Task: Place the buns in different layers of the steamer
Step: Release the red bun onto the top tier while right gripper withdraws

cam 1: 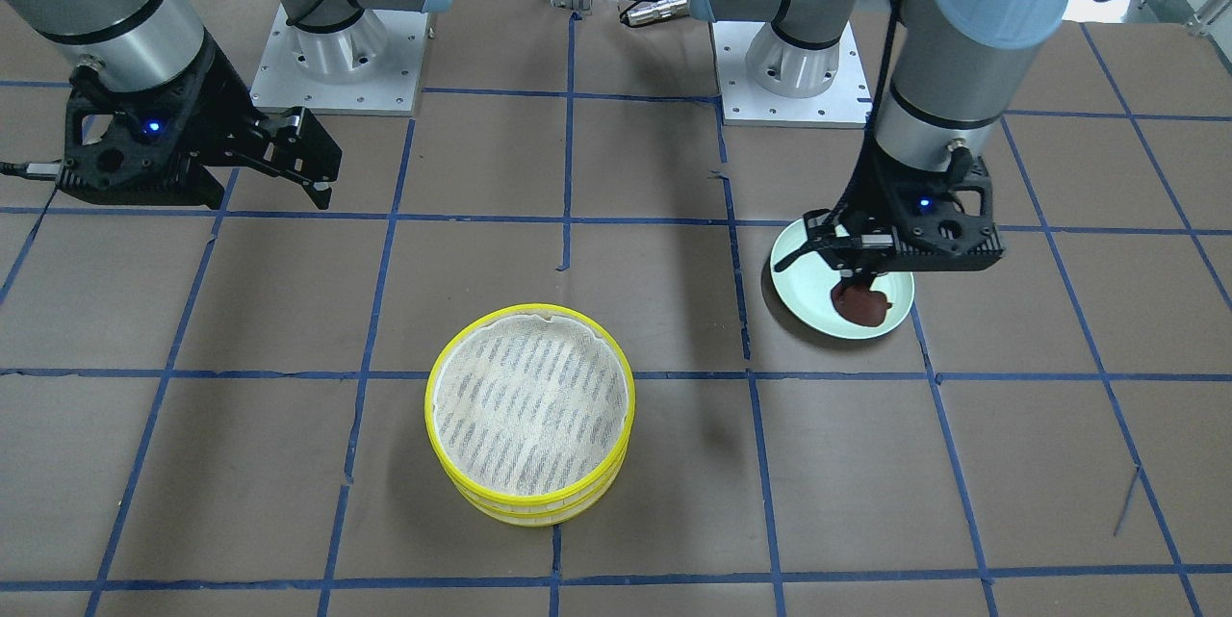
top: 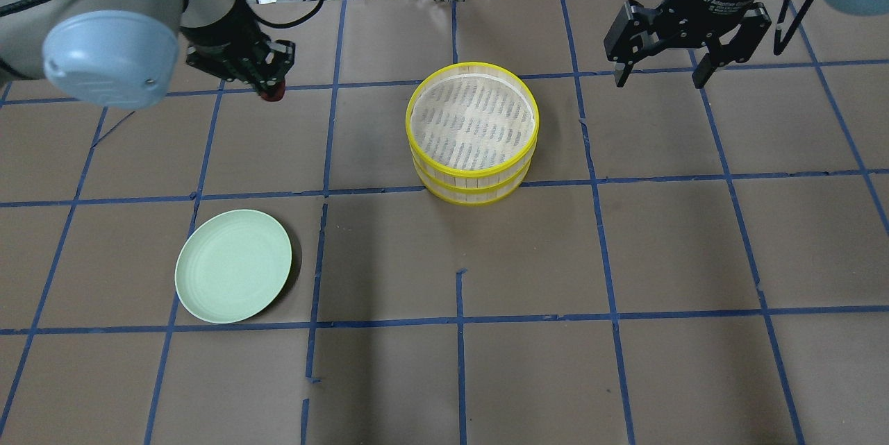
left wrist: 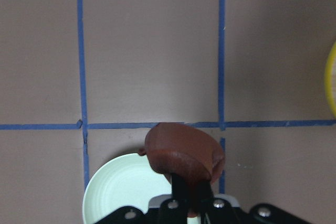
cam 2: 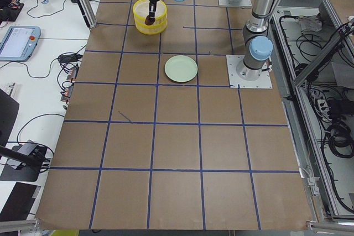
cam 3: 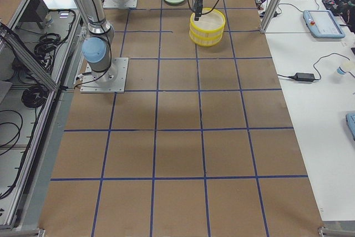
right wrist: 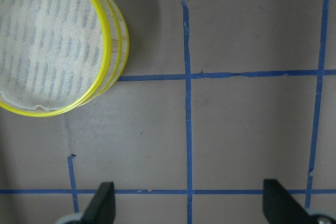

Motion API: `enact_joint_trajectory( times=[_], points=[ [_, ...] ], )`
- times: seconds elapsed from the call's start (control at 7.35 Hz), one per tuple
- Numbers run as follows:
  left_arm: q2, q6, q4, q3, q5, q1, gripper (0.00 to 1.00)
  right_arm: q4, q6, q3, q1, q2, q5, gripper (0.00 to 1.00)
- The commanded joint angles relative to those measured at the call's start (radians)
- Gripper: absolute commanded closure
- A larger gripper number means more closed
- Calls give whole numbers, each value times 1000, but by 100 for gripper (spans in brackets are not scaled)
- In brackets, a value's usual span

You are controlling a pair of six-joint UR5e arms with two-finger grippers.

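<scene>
My left gripper (cam 1: 863,278) is shut on the dark reddish-brown bun (cam 1: 862,305) and holds it in the air between the pale green plate (cam 1: 799,282) and the steamer. In the left wrist view the bun (left wrist: 181,153) hides part of the plate's edge (left wrist: 118,192). The two yellow-rimmed steamer trays (top: 472,119) stand stacked at mid table; the top tray's cloth (cam 1: 529,405) is bare. The lower tray's inside is hidden. The white bun is not in view. My right gripper (top: 660,76) is open and empty, off to the side of the steamer (right wrist: 52,40).
The plate (top: 233,266) lies bare on the brown paper with blue tape lines. The arm bases (cam 1: 337,59) stand at the robot's edge of the table. A short dark line (cam 1: 1126,500) marks the paper near the operators' edge.
</scene>
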Motion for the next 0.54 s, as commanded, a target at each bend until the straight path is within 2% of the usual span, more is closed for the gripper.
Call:
enact_joint_trajectory(
  times=[0.0,0.27,0.41],
  points=[
    [-147,-132,190,58,-92,-115,90,-5,-13,25,-6,-44,14,0],
    [-243,-285,221,145,-93,-238,90,-51,-10,33,2,-50,-6,0],
    [-276,-306,221,178,-93,-252,90,-65,-1,38,19,-46,-42,0]
  ],
)
